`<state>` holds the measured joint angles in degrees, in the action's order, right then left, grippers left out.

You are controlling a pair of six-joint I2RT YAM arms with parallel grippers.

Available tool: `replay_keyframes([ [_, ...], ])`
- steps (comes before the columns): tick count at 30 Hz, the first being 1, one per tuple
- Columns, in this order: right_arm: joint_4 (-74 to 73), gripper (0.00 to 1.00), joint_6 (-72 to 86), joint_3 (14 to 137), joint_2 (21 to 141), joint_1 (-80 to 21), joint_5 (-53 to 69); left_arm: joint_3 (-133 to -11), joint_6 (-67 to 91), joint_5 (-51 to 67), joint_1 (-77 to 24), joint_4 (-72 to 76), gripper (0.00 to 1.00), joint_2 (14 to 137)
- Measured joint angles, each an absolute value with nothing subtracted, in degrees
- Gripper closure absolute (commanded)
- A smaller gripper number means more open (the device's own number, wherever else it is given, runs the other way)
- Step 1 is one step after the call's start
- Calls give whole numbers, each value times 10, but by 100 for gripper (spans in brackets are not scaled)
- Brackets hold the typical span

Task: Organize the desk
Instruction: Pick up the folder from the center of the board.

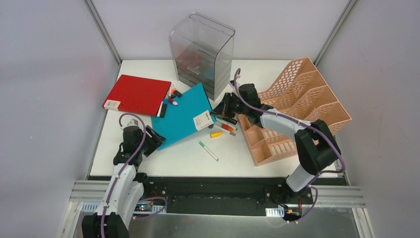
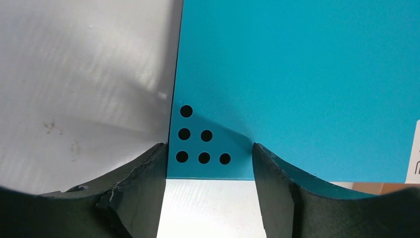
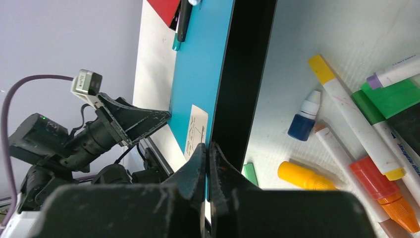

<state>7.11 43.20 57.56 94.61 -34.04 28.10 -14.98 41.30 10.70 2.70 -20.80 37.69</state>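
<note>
The white desk [image 1: 228,158] holds a teal folder [image 1: 184,116] at its middle. My right gripper [image 1: 221,108] is shut on the folder's right edge and holds that side tilted up; in the right wrist view the fingers [image 3: 198,163] pinch the teal sheet [image 3: 200,64]. My left gripper [image 1: 154,140] is open at the folder's near left corner. In the left wrist view that corner, with its punched holes [image 2: 204,135], lies between the two open fingers [image 2: 148,168], touched by their tips.
A red folder [image 1: 137,94] lies at the back left. Loose markers lie beside the teal folder, among them a yellow one [image 1: 216,134] and a green pen [image 1: 208,151]. A clear grey drawer box [image 1: 202,52] stands at the back, a peach rack [image 1: 297,109] on the right.
</note>
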Motion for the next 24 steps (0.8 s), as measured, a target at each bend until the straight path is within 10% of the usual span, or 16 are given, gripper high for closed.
replay_keyframes([
  [24, -35, 100, 305, 577, 833, -327, 297, -138, 440, 248, 27, -188, 38, 356],
])
